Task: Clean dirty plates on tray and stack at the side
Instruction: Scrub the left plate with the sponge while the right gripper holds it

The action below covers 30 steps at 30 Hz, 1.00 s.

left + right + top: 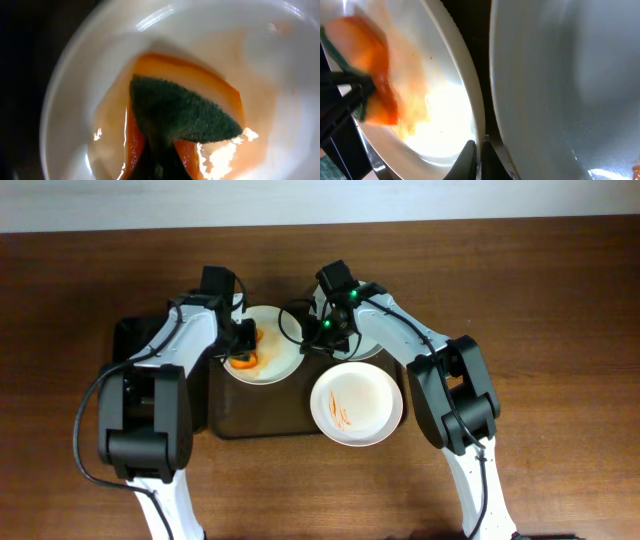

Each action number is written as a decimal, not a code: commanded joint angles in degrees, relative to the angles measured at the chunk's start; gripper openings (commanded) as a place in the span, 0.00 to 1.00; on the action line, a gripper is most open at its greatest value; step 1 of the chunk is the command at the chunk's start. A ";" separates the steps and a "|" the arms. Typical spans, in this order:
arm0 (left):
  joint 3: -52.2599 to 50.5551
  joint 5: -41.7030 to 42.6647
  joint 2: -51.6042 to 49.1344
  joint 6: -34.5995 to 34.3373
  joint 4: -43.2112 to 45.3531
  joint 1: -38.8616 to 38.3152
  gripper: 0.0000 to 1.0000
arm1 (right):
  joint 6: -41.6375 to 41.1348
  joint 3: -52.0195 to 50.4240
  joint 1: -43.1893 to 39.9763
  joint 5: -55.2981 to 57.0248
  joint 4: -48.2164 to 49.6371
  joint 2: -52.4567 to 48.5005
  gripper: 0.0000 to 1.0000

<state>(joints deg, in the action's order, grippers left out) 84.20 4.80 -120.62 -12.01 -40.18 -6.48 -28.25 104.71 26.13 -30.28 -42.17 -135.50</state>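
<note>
Three white plates lie on the brown tray (pixel 258 416). The left plate (pixel 275 340) carries orange smears. My left gripper (pixel 243 353) is shut on an orange sponge with a green scouring face (pixel 182 112) and presses it onto this plate (pixel 70 75). My right gripper (pixel 313 340) is shut on the same plate's right rim (pixel 470 95), its fingers (pixel 480 149) pinching the edge. A second plate (pixel 357 405) at the tray's front right has thin orange streaks. A third plate (pixel 372 348), also in the right wrist view (pixel 560 75), sits under my right arm.
A smaller black tray (pixel 125 340) lies left of the brown tray, partly under my left arm. Bare wooden table (pixel 560 300) surrounds both trays.
</note>
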 commanded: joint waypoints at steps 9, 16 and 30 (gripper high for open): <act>-1.53 4.61 -5.16 6.80 13.66 -3.28 0.00 | 2.10 -1.05 0.17 1.77 -0.57 -1.07 0.04; -1.55 9.40 -5.16 20.74 6.43 -6.93 0.00 | 2.49 -1.05 0.15 1.79 -0.76 -1.07 0.04; -1.53 17.86 -5.16 17.22 -21.40 3.13 0.00 | 2.49 -1.05 0.15 1.79 -0.72 -1.07 0.04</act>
<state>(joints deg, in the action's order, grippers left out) 85.65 20.27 -122.06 6.44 -58.33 -5.21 -24.14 104.36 27.14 -30.59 -43.48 -135.50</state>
